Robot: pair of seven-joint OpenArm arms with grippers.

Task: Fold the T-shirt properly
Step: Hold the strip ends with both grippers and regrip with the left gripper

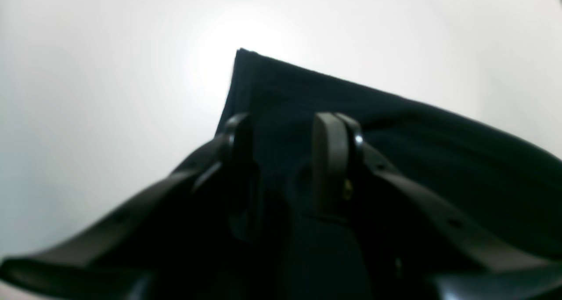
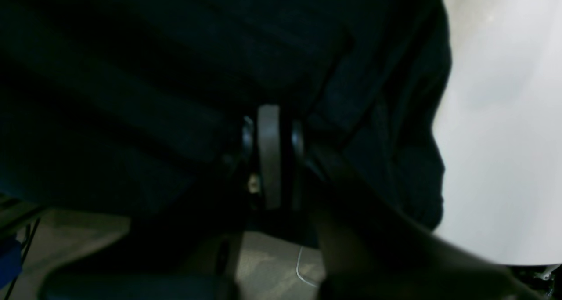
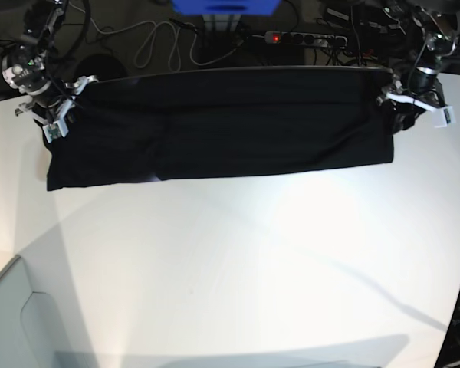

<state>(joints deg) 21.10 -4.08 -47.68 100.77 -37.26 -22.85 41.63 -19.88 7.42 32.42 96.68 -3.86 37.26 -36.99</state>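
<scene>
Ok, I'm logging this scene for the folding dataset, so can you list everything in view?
T-shirt: one, black, stretched as a wide band across the far edge of the table.
Table: one, white, bare in front of the shirt.
Power strip: one, dark with a red light, behind the table.
Cables: several, light-coloured, behind the table.
Left gripper: one, black, jaws apart over the shirt's end.
Right gripper: one, black, shut on the shirt's other end.

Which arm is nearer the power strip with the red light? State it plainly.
Left. In the base view the left arm sits just right of the power strip, at one end of the T-shirt; the right arm is at the opposite end.
</scene>
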